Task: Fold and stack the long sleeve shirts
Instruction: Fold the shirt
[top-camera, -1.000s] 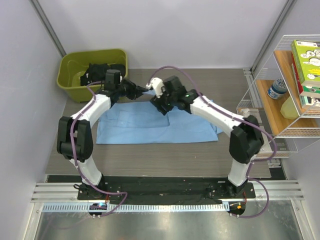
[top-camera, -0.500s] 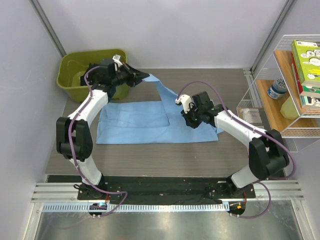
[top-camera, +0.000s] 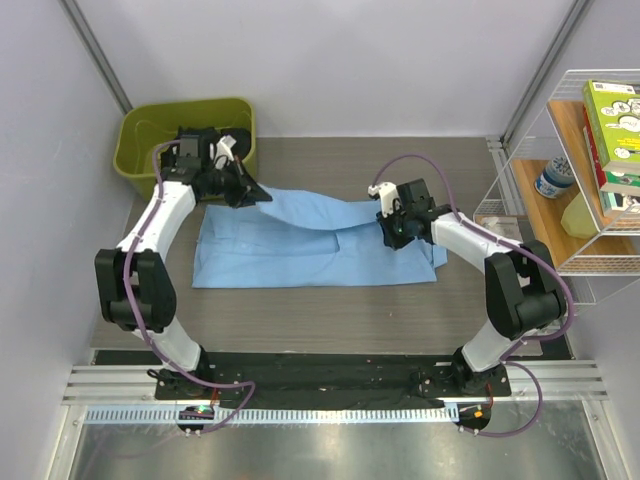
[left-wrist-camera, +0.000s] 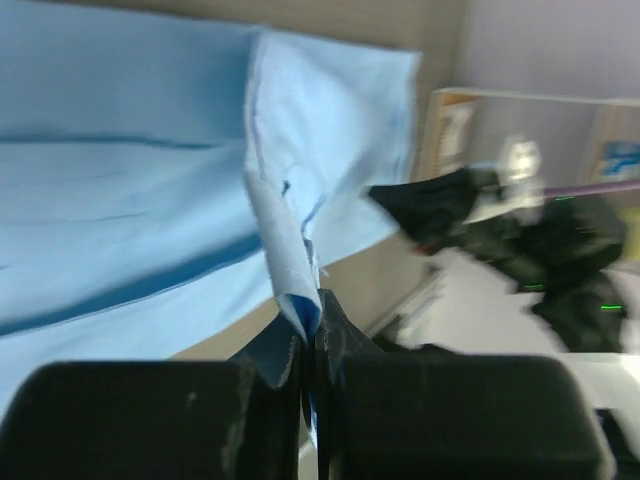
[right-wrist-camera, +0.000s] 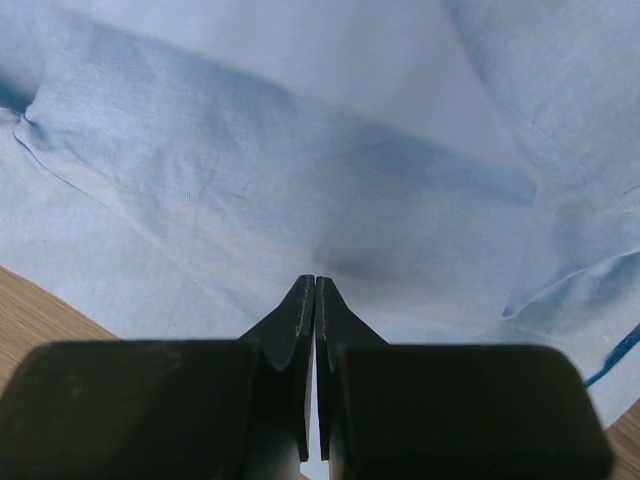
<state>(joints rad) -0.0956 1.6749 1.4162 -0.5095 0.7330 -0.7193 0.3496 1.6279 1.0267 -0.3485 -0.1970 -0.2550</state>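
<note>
While the light blue shirt (top-camera: 300, 255) lies spread flat across the middle of the desk (top-camera: 330, 315), we find both arms engaged along its far edge. The left pincer (left-wrist-camera: 312, 335) is clenched on a thin fold of the shirt's cloth, as the left wrist view shows plainly. It holds that fold out at the far left corner of the garment, just beside the green bin (top-camera: 135, 165). From that grip a band of cloth runs rightward over the body of the shirt to the right pincer (right-wrist-camera: 315, 290). The right pincer's jaws are closed tip to tip and bear on the fabric near the shirt's right end (whether any cloth is nipped between them we cannot tell). We judge the arrangement purposeful: the right side serves as an anchor, so that the left can draw the band straight and lay it across the torso as a fold. We judge the folding to be at an early stage, with no stack yet begun.
</note>
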